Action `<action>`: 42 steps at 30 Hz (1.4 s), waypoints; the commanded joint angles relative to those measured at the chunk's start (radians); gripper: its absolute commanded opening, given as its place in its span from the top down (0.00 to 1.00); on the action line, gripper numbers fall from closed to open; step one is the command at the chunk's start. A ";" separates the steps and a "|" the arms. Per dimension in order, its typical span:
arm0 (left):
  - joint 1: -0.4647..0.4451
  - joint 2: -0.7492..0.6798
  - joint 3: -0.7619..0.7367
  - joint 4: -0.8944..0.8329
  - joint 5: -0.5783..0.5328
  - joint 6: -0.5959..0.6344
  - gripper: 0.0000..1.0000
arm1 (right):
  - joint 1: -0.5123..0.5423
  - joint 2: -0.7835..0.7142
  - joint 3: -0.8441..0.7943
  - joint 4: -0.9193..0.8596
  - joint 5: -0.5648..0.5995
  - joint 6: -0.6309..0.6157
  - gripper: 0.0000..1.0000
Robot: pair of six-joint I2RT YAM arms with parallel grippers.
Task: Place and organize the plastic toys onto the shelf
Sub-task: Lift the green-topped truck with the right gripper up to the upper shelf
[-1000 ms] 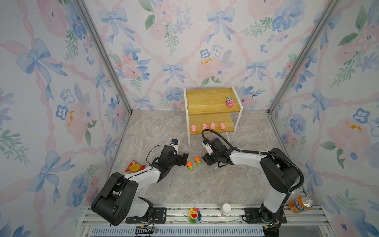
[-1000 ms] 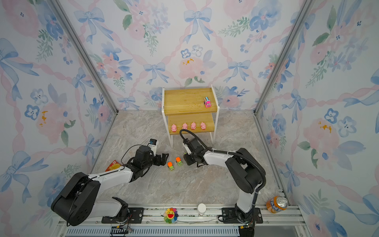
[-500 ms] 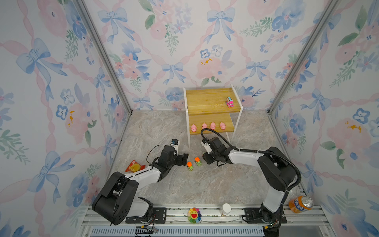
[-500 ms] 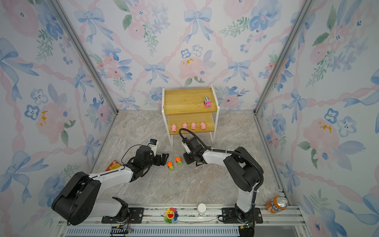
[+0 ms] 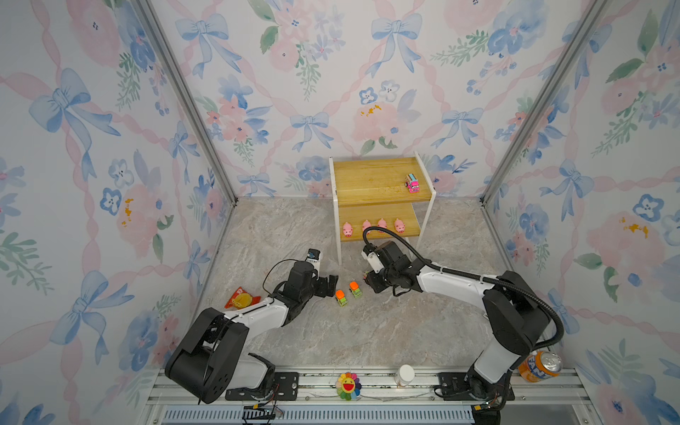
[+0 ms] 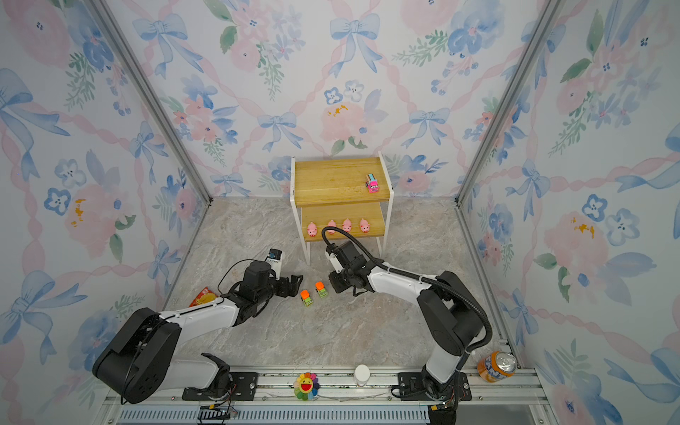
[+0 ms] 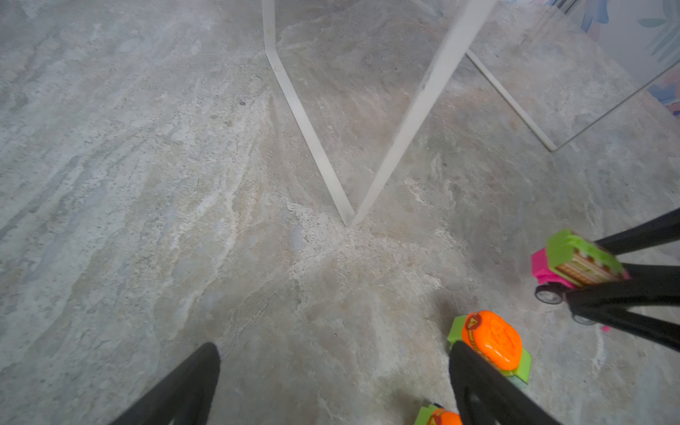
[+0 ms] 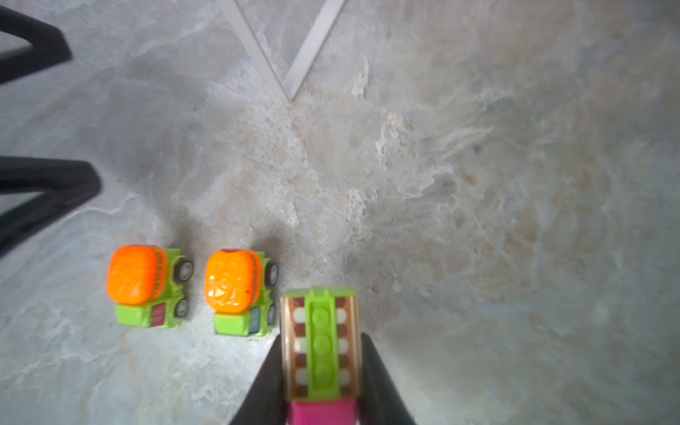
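**a**, tabletop [image 5: 368, 331]: flat, matt sheet printed as grey-beige stone; it carries everything.

**b**, shelf [image 5: 371, 176]: two yellowish wood-grain boards in a thin white metal frame, near the back wall.

**c**, left gripper [image 7: 333, 347]: black tapered fingers low over the tabletop. The jaws are apart and empty, with the nearer of the green cars just beside one finger.

**d**, right gripper [image 5: 369, 282]: jaws clamped on the pink car, one finger on each flat side, in front of the shelf's legs. Whether the wheels are clear of the tabletop cannot be told.

**e**, pink car [image 8: 319, 346]: boxy magenta body, black wheels, and a ribbed green roof bar over a brown-and-cream striped panel. It is probably light, stiff and glossy-slick, so a modest squeeze low on the parallel sides should serve. The roof bar offers no broad face, and free wheels may let it roll once set on a board.

**f**, second pink car [image 5: 413, 183]: blue roof, on the top board near its right edge.

**g**, green cars [image 8: 241, 290]: two, side by side on the tabletop between the grippers, not yet on the shelf. Each has a lime chassis and a rounded, glossy orange top, and is likely best taken across the chassis rather than the dome.

**h**, pigs [image 5: 382, 223]: four rounded pink figures in a row on the lower board.
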State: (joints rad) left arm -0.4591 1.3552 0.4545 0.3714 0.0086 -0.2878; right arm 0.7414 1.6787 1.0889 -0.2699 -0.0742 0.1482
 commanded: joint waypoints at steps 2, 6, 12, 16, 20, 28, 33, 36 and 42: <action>-0.007 -0.003 0.018 0.011 0.000 0.014 0.02 | 0.049 -0.122 0.165 -0.255 0.025 -0.027 0.83; -0.007 0.001 0.023 0.011 0.006 0.016 0.02 | 0.070 -0.165 0.319 -0.418 0.072 -0.042 0.83; -0.007 0.003 0.026 0.012 0.010 0.018 0.02 | 0.063 -0.183 0.557 -0.563 0.147 -0.067 0.83; -0.007 0.004 0.029 0.012 0.011 0.019 0.02 | 0.036 -0.179 0.690 -0.583 0.221 -0.063 0.83; -0.007 0.002 0.029 0.011 0.014 0.019 0.02 | 0.002 -0.167 0.778 -0.544 0.302 -0.021 0.83; -0.007 -0.014 0.026 0.011 0.015 0.027 0.02 | -0.087 -0.075 0.927 -0.502 0.350 0.037 0.85; -0.007 -0.014 0.024 0.011 0.014 0.027 0.02 | -0.118 0.048 1.067 -0.545 0.356 0.032 0.86; -0.007 -0.016 0.023 0.011 0.011 0.026 0.02 | -0.125 0.102 1.128 -0.560 0.365 0.025 0.86; -0.006 -0.017 0.024 0.011 0.004 0.035 0.02 | -0.134 0.161 1.189 -0.583 0.392 0.026 0.85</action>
State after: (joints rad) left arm -0.4591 1.3548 0.4648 0.3714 0.0124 -0.2756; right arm 0.6212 1.8336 2.2333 -0.8207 0.2882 0.1684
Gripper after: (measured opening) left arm 0.979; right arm 0.275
